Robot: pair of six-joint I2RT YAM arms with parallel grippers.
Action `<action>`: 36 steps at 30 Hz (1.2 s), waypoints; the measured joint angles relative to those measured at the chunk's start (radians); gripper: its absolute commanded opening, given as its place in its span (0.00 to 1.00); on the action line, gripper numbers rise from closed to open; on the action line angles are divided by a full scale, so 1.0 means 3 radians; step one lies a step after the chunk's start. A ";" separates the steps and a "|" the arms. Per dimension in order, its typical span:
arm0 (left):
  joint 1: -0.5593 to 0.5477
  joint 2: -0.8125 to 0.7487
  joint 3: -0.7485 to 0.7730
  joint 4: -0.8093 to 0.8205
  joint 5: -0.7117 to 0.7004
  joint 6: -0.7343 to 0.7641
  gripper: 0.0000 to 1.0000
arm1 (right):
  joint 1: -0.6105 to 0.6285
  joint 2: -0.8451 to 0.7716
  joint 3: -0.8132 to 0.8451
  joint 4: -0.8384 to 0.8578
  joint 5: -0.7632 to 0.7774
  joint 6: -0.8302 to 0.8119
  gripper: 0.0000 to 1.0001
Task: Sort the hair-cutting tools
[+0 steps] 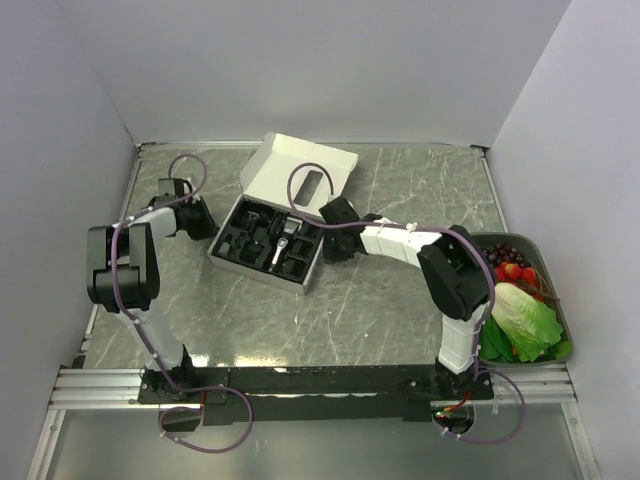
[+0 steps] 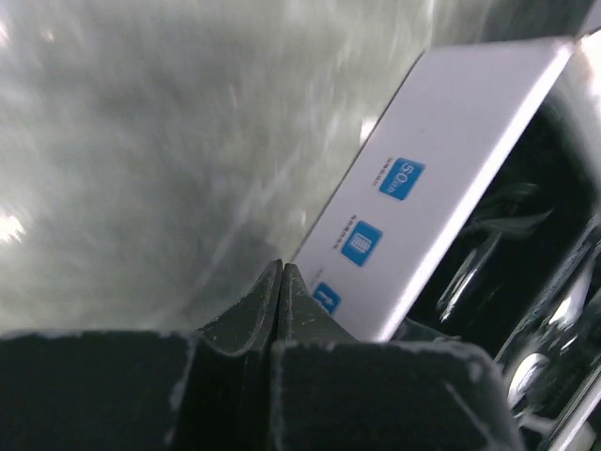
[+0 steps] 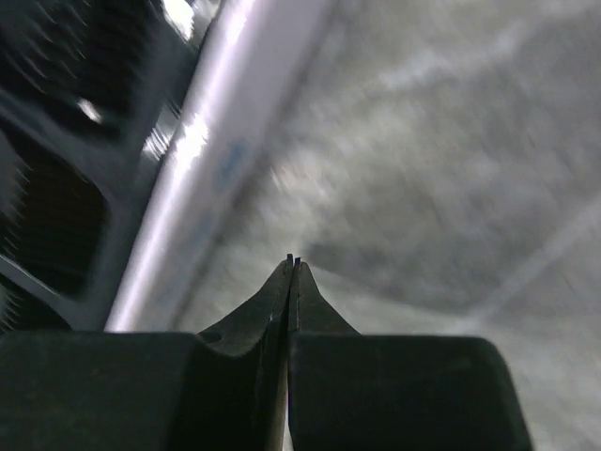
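**Both grippers closed beside the box, clipper lying in its tray**

You have the white box (image 1: 256, 275) at mid-table, its lid (image 1: 300, 165) thrown back toward 12 o'clock. The black tray (image 1: 302, 266) inside it holds the hair clipper (image 1: 283, 243) in a central slot, with a silver end showing. The slots toward 9 o'clock hold dark attachments (image 1: 247, 235), too small to tell apart.

Your left gripper (image 1: 200, 222) sits low at the box's 9 o'clock. Its jaws are pressed together on nothing, and its tips are just beside the blue-labelled wall. Your right gripper (image 1: 331, 245) reaches in to the box's 3 o'clock, likewise closed and empty, near the box edge.

At the table's (image 1: 400, 200) 3 o'clock, a green bin (image 1: 556, 292) holds lettuce (image 1: 520, 315), grapes (image 1: 505, 254) and red fruit (image 1: 515, 272), well apart from the box
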 measured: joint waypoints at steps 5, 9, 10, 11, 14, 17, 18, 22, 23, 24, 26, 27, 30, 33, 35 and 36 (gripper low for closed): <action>-0.0131 -0.0289 -0.0482 0.0145 0.0058 -0.0095 0.01 | -0.0067 0.0210 0.0196 0.0089 -0.0020 -0.0019 0.00; -0.0271 -0.0548 -0.0790 0.0248 -0.0027 -0.0161 0.01 | -0.0174 0.0291 0.0295 0.0003 0.0024 -0.0084 0.00; -0.0318 -0.0604 -0.0849 0.0271 -0.0065 -0.0179 0.01 | -0.0186 0.0291 0.0299 -0.0013 0.0047 -0.0108 0.00; -0.0367 -0.0656 -0.0902 0.0299 -0.0107 -0.0198 0.01 | -0.0196 0.0290 0.0299 -0.0038 0.0074 -0.0142 0.00; -0.0504 -0.0771 -0.1012 0.0362 -0.0257 -0.0242 0.01 | -0.0210 0.0254 0.0267 -0.0062 0.0142 -0.0214 0.00; -0.0683 -0.0910 -0.1144 0.0413 -0.0384 -0.0309 0.01 | -0.0224 0.0125 0.0109 -0.0098 0.0211 -0.0251 0.00; -0.0726 -0.0940 -0.1181 0.0431 -0.0403 -0.0329 0.01 | -0.0228 0.0092 0.0074 -0.0136 0.0223 -0.0256 0.00; -0.0868 -0.1066 -0.1382 0.0623 -0.0490 -0.0465 0.01 | -0.0239 -0.0041 -0.0074 -0.0206 0.0270 -0.0254 0.00; -0.0905 -0.1104 -0.1439 0.0665 -0.0497 -0.0498 0.01 | -0.0240 -0.0081 -0.0121 -0.0221 0.0282 -0.0256 0.00; -0.0938 -0.1134 -0.1490 0.0708 -0.0506 -0.0537 0.01 | -0.0240 -0.0116 -0.0161 -0.0249 0.0296 -0.0256 0.00; -0.0999 -0.1189 -0.1575 0.0774 -0.0521 -0.0599 0.01 | -0.0240 -0.0173 -0.0225 -0.0299 0.0329 -0.0268 0.00; -0.1027 -0.1218 -0.1616 0.0804 -0.0538 -0.0632 0.01 | -0.0240 -0.0198 -0.0252 -0.0314 0.0352 -0.0273 0.00; -0.1114 -0.1317 -0.1710 0.0824 -0.0566 -0.0712 0.01 | -0.0240 -0.0284 -0.0340 -0.0341 0.0418 -0.0320 0.00; -0.1195 -0.1397 -0.1760 0.0764 -0.0565 -0.0743 0.01 | -0.0240 -0.0376 -0.0411 -0.0378 0.0470 -0.0365 0.00; -0.1222 -0.1418 -0.1760 0.0718 -0.0563 -0.0753 0.01 | -0.0245 -0.0413 -0.0411 -0.0390 0.0482 -0.0407 0.00; -0.1230 -0.1425 -0.1760 0.0698 -0.0557 -0.0762 0.01 | -0.0251 -0.0422 -0.0411 -0.0390 0.0484 -0.0427 0.00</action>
